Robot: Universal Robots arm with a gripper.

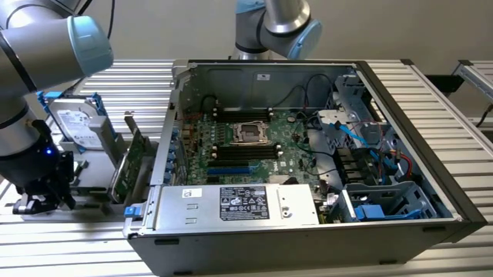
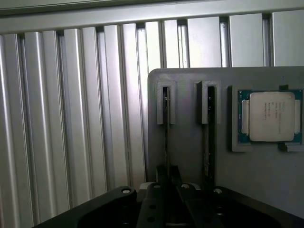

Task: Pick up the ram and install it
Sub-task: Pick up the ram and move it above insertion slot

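The slatted aluminium table is carrying everything, and the open computer case is taking up the middle and the exterior view's right of it. Its motherboard is lying exposed, with the long black memory slots running beside the processor socket. The arm is standing at the exterior view's left, well apart from the case, and is reaching down over the grey parts holder, which is sitting just beside the case. A hard drive and a green expansion card are standing in that holder, and a processor is lying flat in its own pocket. The ram is standing on edge in one of the holder's two narrow slots, with a second stick in the neighbouring slot, between it and the processor. The gripper is sitting right down on the ram. Its fingertips are looking pinched almost together on either face of the stick, so I am judging it to be gripping the ram, which is not yet out of its slot. The pick-up step is therefore in hand, at the grasp, with installing not begun. Getting the stick clear is calling for a straight pull along the slot guides, without tilting, so that it is neither binding nor nudging its neighbour.
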